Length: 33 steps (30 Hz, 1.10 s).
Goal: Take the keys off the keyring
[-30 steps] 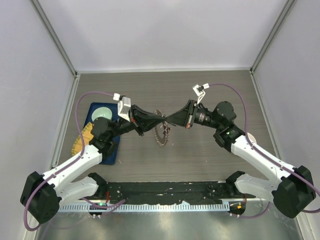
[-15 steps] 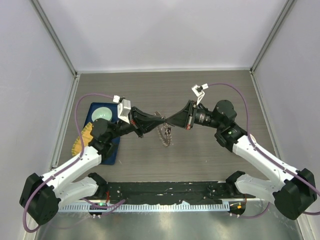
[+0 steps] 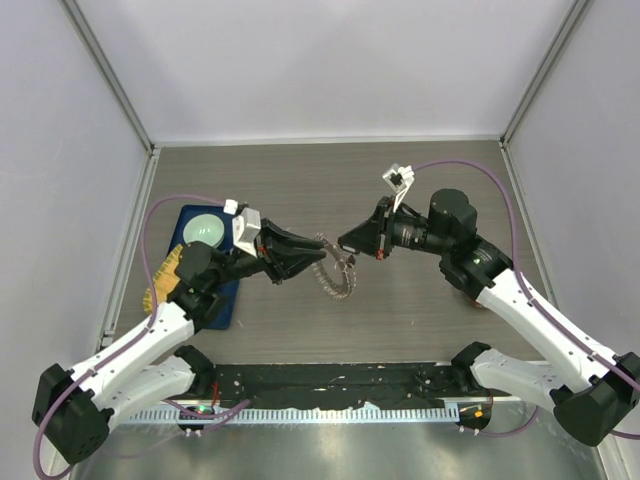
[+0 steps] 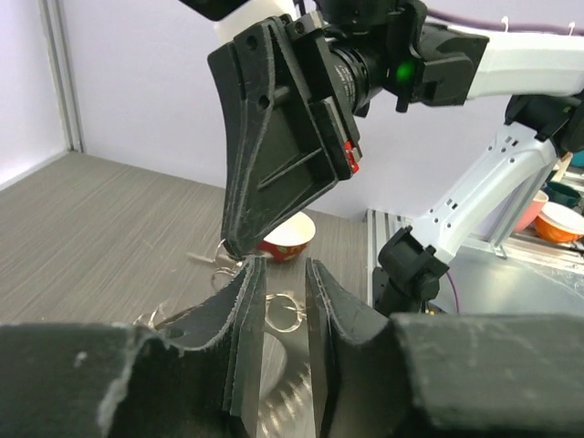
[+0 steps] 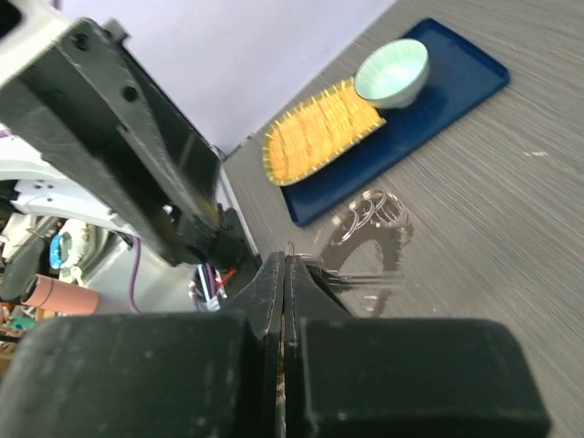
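The grey-brown toothed keyring [image 3: 335,277] hangs above the table between my two grippers. My right gripper [image 3: 343,243] is shut, and a thin wire loop of the keyring sticks out at its tips [image 5: 288,248]; the rest of the ring swings blurred beyond [image 5: 370,235]. My left gripper [image 3: 320,252] is open just left of the ring. In the left wrist view its fingers [image 4: 245,301] stand apart with small split rings [image 4: 283,310] showing in the gap. The right gripper's tip [image 4: 239,248] sits just above them. The keys are too small to make out.
A blue tray [image 3: 218,295] lies at the left with a pale green bowl [image 3: 205,228] and a yellow mat [image 3: 165,272] on it. A red bowl [image 4: 287,245] stands on the right side. A black rail [image 3: 330,380] runs along the near edge.
The two grippers, tip to tip at the ring a second ago, have drawn apart. My left gripper opened; the keyring now swings lower and to the right.
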### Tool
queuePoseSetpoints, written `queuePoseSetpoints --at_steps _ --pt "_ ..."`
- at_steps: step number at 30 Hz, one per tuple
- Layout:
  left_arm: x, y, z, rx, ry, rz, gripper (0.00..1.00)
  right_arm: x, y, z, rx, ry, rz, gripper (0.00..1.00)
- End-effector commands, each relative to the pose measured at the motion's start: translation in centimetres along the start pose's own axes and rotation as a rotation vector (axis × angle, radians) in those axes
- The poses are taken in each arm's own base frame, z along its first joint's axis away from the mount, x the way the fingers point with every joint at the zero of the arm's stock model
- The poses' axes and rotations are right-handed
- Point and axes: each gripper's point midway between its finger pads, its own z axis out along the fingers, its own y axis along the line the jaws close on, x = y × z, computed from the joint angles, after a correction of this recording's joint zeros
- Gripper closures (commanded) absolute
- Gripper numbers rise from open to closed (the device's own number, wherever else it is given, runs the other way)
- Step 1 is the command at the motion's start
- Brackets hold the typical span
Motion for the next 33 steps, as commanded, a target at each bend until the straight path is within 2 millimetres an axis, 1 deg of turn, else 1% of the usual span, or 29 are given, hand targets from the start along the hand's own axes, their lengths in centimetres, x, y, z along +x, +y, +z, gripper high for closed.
queuePoseSetpoints --at_steps 1,3,6,7,9,10,11,12,13,14,15,17,19,20,22,23,24,26,27,29,30,32,33 --pt "0.4 -0.4 -0.5 0.005 0.026 0.031 0.71 -1.7 -0.2 -0.4 0.048 -0.008 -0.102 0.99" --pt "0.3 -0.4 -0.5 0.006 0.031 0.049 0.68 -1.8 0.0 -0.5 0.046 0.002 -0.114 0.99" --pt "1.4 0.4 -0.6 -0.026 0.091 0.036 0.65 -1.7 0.0 -0.6 0.045 0.018 -0.128 0.99" --pt "0.7 0.5 -0.2 -0.034 0.090 0.040 0.64 -1.7 0.0 -0.6 0.044 0.019 -0.132 0.99" --pt "1.4 1.4 0.1 -0.064 0.133 0.001 0.63 -1.7 0.1 -0.7 0.046 0.018 -0.134 0.99" --pt "0.6 1.3 0.6 -0.059 0.128 -0.003 0.62 -1.7 0.1 -0.7 0.048 0.017 -0.131 0.99" --pt "0.7 1.4 0.8 -0.057 0.139 -0.018 0.62 -1.8 0.2 -0.8 0.048 0.013 -0.133 0.99" --pt "1.6 1.7 1.1 -0.062 0.168 -0.068 0.61 -1.9 0.2 -0.8 0.048 0.010 -0.131 0.99" --pt "0.9 1.6 1.5 -0.051 0.162 -0.077 0.60 -1.8 0.1 -0.8 0.051 0.010 -0.127 0.99" --pt "1.3 1.3 1.7 -0.026 0.179 -0.095 0.60 -2.0 0.2 -0.8 0.050 0.000 -0.122 0.99" --pt "1.6 1.2 1.9 -0.013 0.190 -0.106 0.57 -2.1 0.1 -0.8 0.054 -0.003 -0.117 0.99" --pt "1.5 1.2 2.1 -0.018 0.188 -0.114 0.55 -2.3 -0.1 -0.6 0.072 -0.018 -0.090 0.99" --pt "1.2 1.5 2.1 -0.050 0.175 -0.111 0.55 -2.1 -0.6 -0.6 0.093 -0.030 -0.064 0.99" --pt "1.4 2.3 2.0 -0.101 0.172 -0.116 0.56 -2.5 -0.5 -0.5 0.087 -0.047 -0.053 0.99" --pt "1.3 3.2 1.8 -0.163 0.174 -0.110 0.56 -2.5 -0.9 -0.3 0.103 -0.060 -0.028 0.99" --pt "1.6 4.3 1.5 -0.235 0.178 -0.113 0.57 -2.7 -0.9 -0.3 0.104 -0.074 -0.012 0.99" --pt "1.8 5.1 1.3 -0.285 0.179 -0.111 0.57 -2.4 -1.2 -0.2 0.113 -0.076 -0.002 0.99" --pt "2.0 5.9 0.8 -0.340 0.184 -0.100 0.57 -2.7 -1.5 -0.1 0.130 -0.095 0.006 0.99" --pt "2.1 6.7 0.5 -0.386 0.177 -0.093 0.57 -2.9 -1.6 -0.1 0.138 -0.100 0.011 0.99" --pt "1.7 7.1 0.1 -0.423 0.150 -0.092 0.57 -2.9 -2.2 0.0 0.165 -0.102 0.019 0.99" --pt "1.8 7.3 -0.1 -0.434 0.148 -0.093 0.57 -3.1 -2.2 0.0 0.172 -0.105 0.018 0.99" --pt "1.6 7.2 -0.1 -0.429 0.130 -0.087 0.58 -3.0 -2.7 0.1 0.190 -0.100 0.027 0.99" --pt "1.8 7.1 -0.1 -0.421 0.132 -0.088 0.59 -3.2 -2.8 0.1 0.197 -0.106 0.030 0.99"
